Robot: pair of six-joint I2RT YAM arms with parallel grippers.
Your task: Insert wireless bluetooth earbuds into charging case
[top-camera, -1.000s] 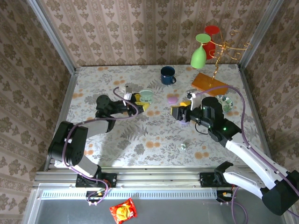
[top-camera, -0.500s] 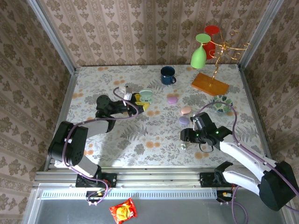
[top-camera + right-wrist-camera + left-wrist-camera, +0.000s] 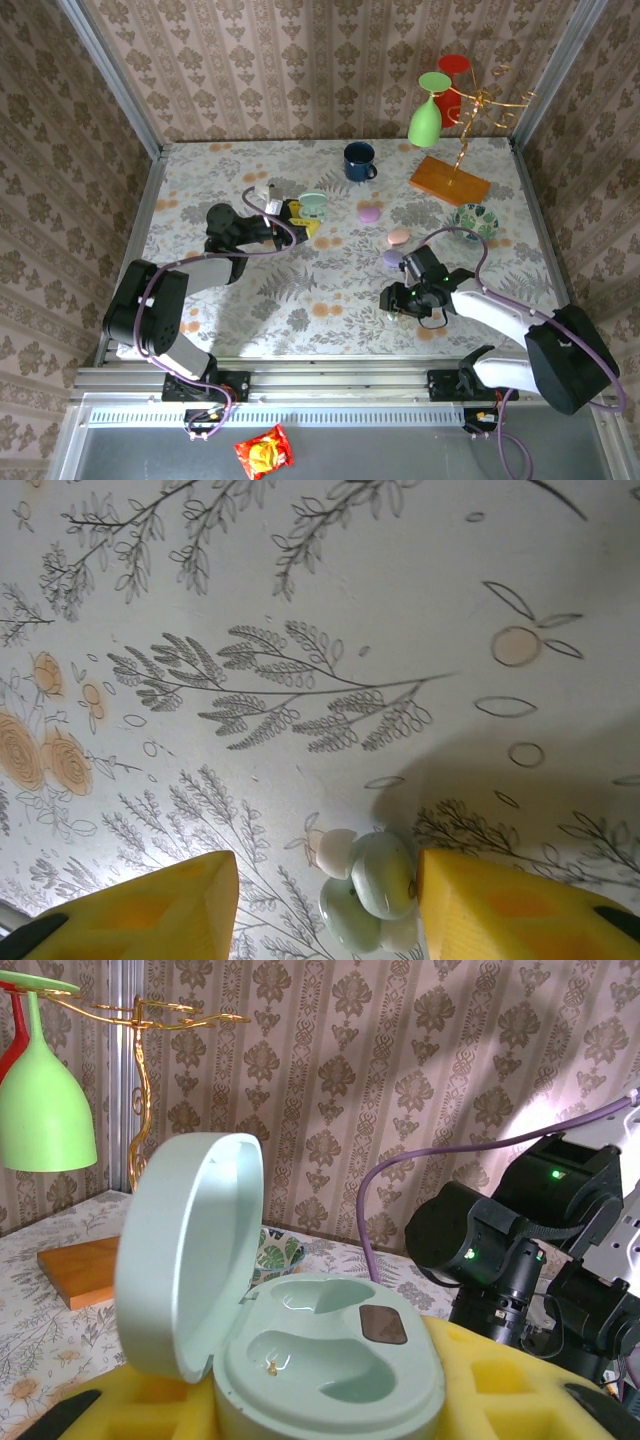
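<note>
table (image 3: 330,290): floral cloth, right arm working low over it, left one held well above; mug (image 3: 359,160) at the back, inside too dark to tell contents; patterned bowl (image 3: 474,220) on the right edge, looks empty but small in the overhead view, not certain; left gripper (image 3: 288,211) is clamped nearly closed on the charging case (image 3: 330,1365), yellow pads on either side of the base, case upright with its lid (image 3: 190,1260) hinged fully back; both wells are bare, just a small gold speck low in the nearer well, probably a contact; pastel pebbles (image 3: 398,237) lie loose mid-table, not ours; right gripper (image 3: 327,890) is down at the cloth near the front edge, jaws part open and straddling the earbuds (image 3: 375,880), cloth visible on either side of them, so nothing gripped yet; the buds sit much nearer the finger on the right of the wrist view than the other; earbuds: two mint buds with whitish tips bunched in one clump on the cloth, well apart from the case; my read: very light, hard glossy shells, rounded, so they'll squirt out of a skewed pinch and roll; pinch across the green bodies, not the soft tips, one bud at a time if the clump separates; risk is closing off-centre and flicking them away.
</note>
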